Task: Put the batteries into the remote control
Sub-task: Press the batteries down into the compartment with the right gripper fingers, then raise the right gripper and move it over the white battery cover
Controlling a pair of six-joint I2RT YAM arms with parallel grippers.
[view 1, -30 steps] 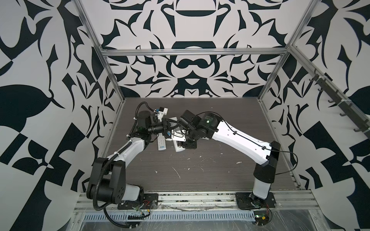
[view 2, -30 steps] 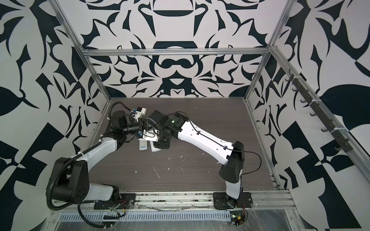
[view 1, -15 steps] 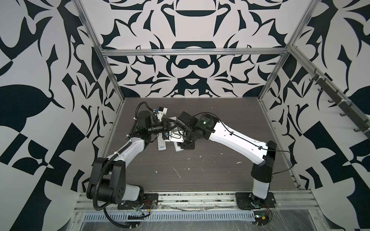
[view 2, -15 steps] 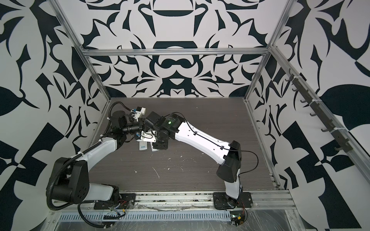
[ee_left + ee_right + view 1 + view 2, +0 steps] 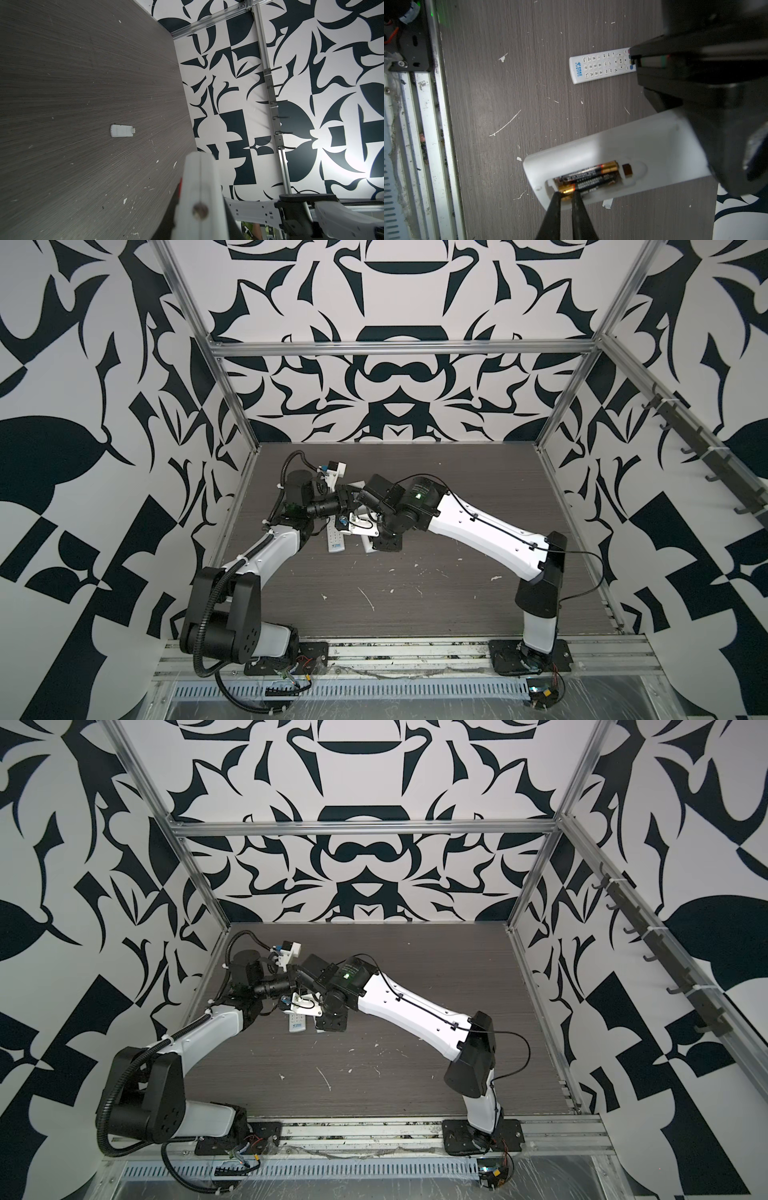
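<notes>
The brown table (image 5: 415, 614) has wide open wood in the middle and on the right. Both arms meet just left of its middle. The left gripper (image 5: 708, 145) is clamped on one end of the held remote (image 5: 623, 143). It is back side up, its long way running toward the front rail (image 5: 440, 124). The second remote (image 5: 600, 65) lies flat beside it, buttons up, pointing nearly the same way, not touching. A battery lid (image 5: 122, 131) lies alone. Two batteries (image 5: 589, 176) sit side by side in the open bay, along the remote, gold ends opposite. The right gripper (image 5: 566, 194) is narrow, pinching the nearer gold end.
</notes>
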